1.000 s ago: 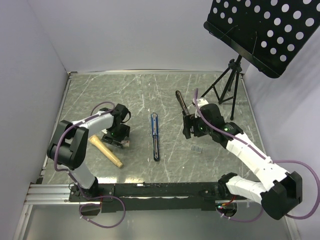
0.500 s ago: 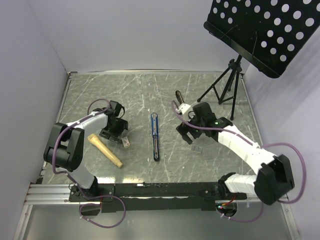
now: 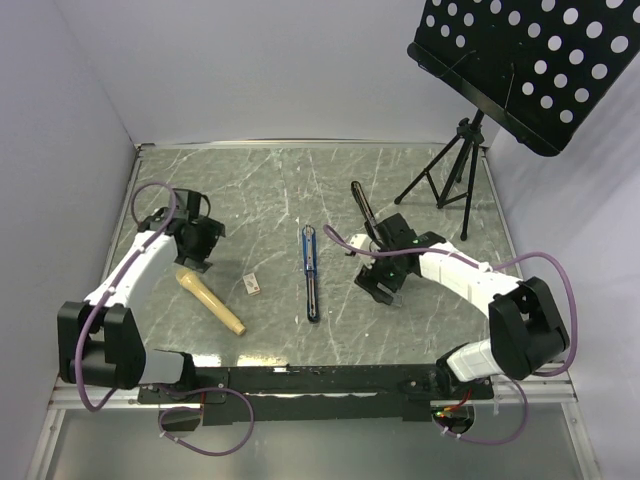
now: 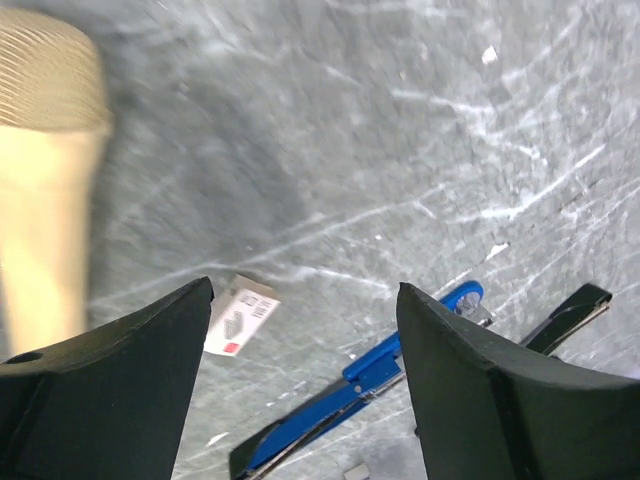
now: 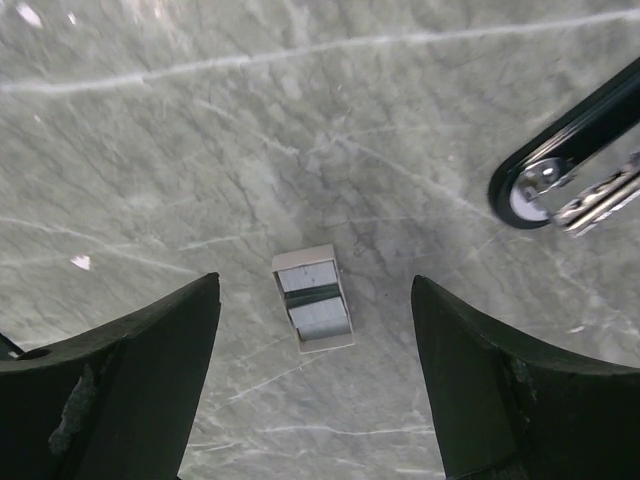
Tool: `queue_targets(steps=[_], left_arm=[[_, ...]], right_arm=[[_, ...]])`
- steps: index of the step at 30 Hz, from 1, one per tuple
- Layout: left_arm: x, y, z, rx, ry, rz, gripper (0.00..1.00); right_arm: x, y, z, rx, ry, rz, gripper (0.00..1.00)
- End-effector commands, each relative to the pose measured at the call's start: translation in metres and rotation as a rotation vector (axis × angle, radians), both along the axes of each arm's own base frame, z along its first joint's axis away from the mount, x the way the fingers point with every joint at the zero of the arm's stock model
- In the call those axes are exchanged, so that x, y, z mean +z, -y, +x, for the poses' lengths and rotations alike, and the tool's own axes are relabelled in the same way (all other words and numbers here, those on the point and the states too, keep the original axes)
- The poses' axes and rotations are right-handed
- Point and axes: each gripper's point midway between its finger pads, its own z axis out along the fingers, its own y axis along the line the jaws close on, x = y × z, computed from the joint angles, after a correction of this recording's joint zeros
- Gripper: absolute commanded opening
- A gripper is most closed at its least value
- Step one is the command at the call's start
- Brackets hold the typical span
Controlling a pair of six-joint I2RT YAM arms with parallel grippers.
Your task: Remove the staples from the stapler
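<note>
Nearest the arms' bases, a tan cone-shaped handle [image 3: 212,303] lies slantwise on the marbled grey table [image 3: 270,190]. It is off to the left of the blue stapler [image 3: 311,272], which is folded out flat in one long line mid-table. Between that handle and the blue stapler sits a small tan-and-white box [image 3: 253,285], touching neither.

On the other side, to the right of the blue stapler and about level with its near half, the right gripper [image 3: 384,283] is tipped down over the table. Its wrist camera shows the jaws spread wide with nothing in them. The staples [image 5: 313,298], a short silvery-grey block, lie flat on the table below the gap, clear of both fingers.

Well to the left of the blue stapler, roughly level with its far end, the left gripper [image 4: 305,295] hangs over the thick end of the handle. Its jaws are also wide apart and empty, and through the gap its camera takes in the box and the blue stapler beyond.

Farther back, a black stapler [image 3: 362,208] lies at a slant to the right of the blue stapler's far end, just past the right gripper. Its rounded tip shows in the corner of the right wrist view. Farthest off, far to the right of the blue stapler, stands a black perforated music stand [image 3: 530,60] on its tripod.
</note>
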Motion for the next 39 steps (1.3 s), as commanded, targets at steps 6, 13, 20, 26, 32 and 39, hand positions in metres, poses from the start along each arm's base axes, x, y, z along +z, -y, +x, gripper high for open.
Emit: queue_targets(steps=[6,13,20,26,32,39], left_arm=[[-0.002,-0.024,-0.021,-0.041,-0.021,0.062,0.80],[0.011,-0.021,-0.016,-0.089,0.039,0.067,0.79],[0.027,-0.016,-0.010,-0.171,0.116,0.075,0.76],[0.032,0.003,-0.001,-0.372,0.235,0.075,0.72],[0.025,0.038,-0.007,-0.574,0.346,-0.038,0.54],[0.006,0.054,-0.013,-0.716,0.312,-0.091,0.02]], right_arm=[[-0.025,0.019,-0.011,0.046,-0.033,-0.091,0.76],[-0.035,0.022,-0.011,0.040,-0.062,-0.119,0.74],[-0.041,0.026,-0.012,0.036,-0.073,-0.134,0.66],[-0.043,0.024,-0.009,0.031,-0.082,-0.124,0.57],[-0.044,0.024,-0.008,0.021,-0.083,-0.122,0.48],[-0.031,0.002,-0.006,0.026,-0.097,-0.011,0.41]])
